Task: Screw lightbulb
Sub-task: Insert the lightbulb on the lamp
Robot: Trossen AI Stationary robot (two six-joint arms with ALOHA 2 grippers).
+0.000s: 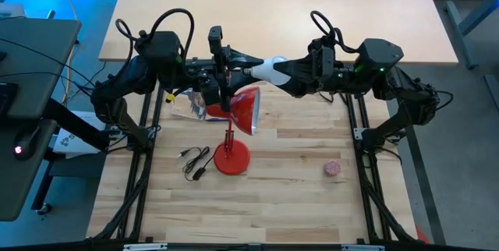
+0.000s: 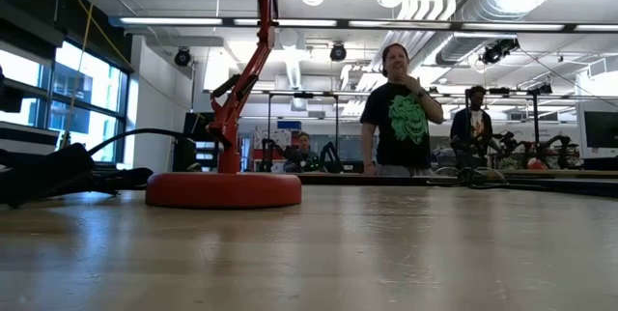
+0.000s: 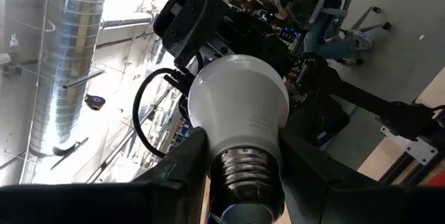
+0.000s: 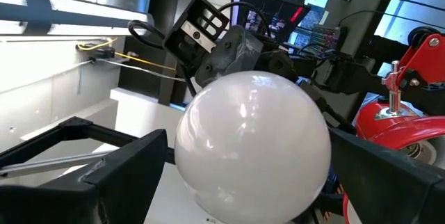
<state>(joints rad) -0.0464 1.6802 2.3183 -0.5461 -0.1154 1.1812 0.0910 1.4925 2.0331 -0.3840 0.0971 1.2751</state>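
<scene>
The bench [image 1: 312, 204] carries a red lamp [image 1: 234, 138], its round base [image 2: 223, 189] near the middle and its shade [image 1: 245, 109] tilted up behind. Both arms meet above the shade. The right gripper [image 1: 282, 68] jaws clamp the glass of the lightbulb [image 1: 270, 68], held in the air. The left gripper [image 1: 238, 67] jaws close on its screw base [image 3: 247, 179]. A pink ball [image 1: 333, 168] lies well apart.
</scene>
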